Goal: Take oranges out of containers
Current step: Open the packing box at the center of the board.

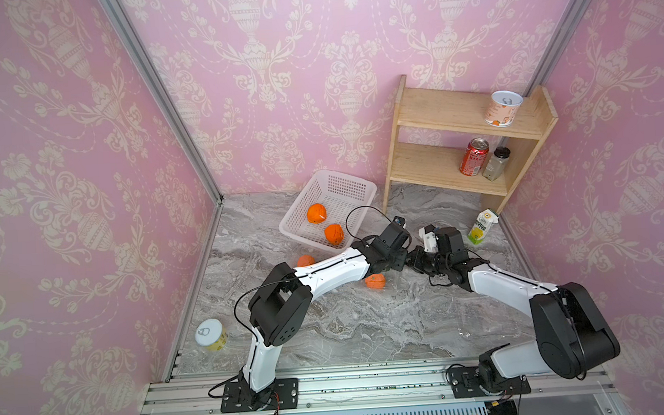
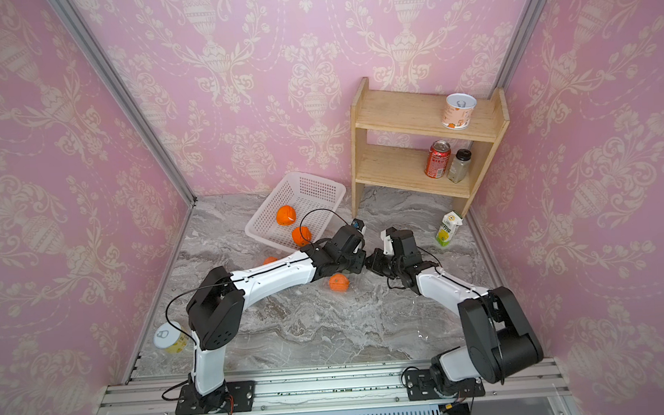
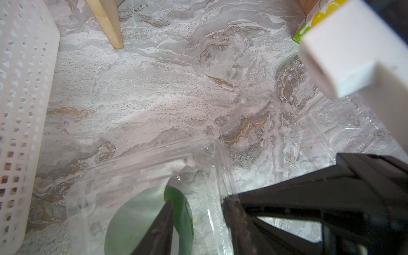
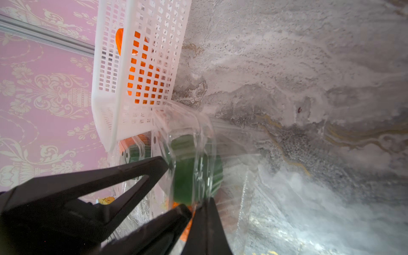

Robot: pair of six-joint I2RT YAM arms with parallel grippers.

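Observation:
Two oranges (image 1: 316,213) (image 1: 334,234) lie in the white basket (image 1: 344,184). A third orange (image 1: 305,260) peeks out behind my left forearm. A fourth orange (image 1: 375,281) lies on the table just under the two grippers, and I cannot tell whether it is in a tray. My right gripper (image 4: 197,204) is shut on the rim of a clear container (image 4: 189,123) with a green label (image 4: 187,167). My left gripper (image 3: 197,201) is open, with that container's wall (image 3: 218,176) between its fingers. The grippers meet tip to tip in both top views (image 1: 412,259) (image 2: 367,262).
A second clear container (image 1: 487,321) lies at the front right. A wooden shelf (image 1: 435,111) with cans and a jar stands at the back right, with a juice carton (image 1: 481,227) beside it. A yellow can (image 1: 211,334) stands front left. Pink walls close in on three sides.

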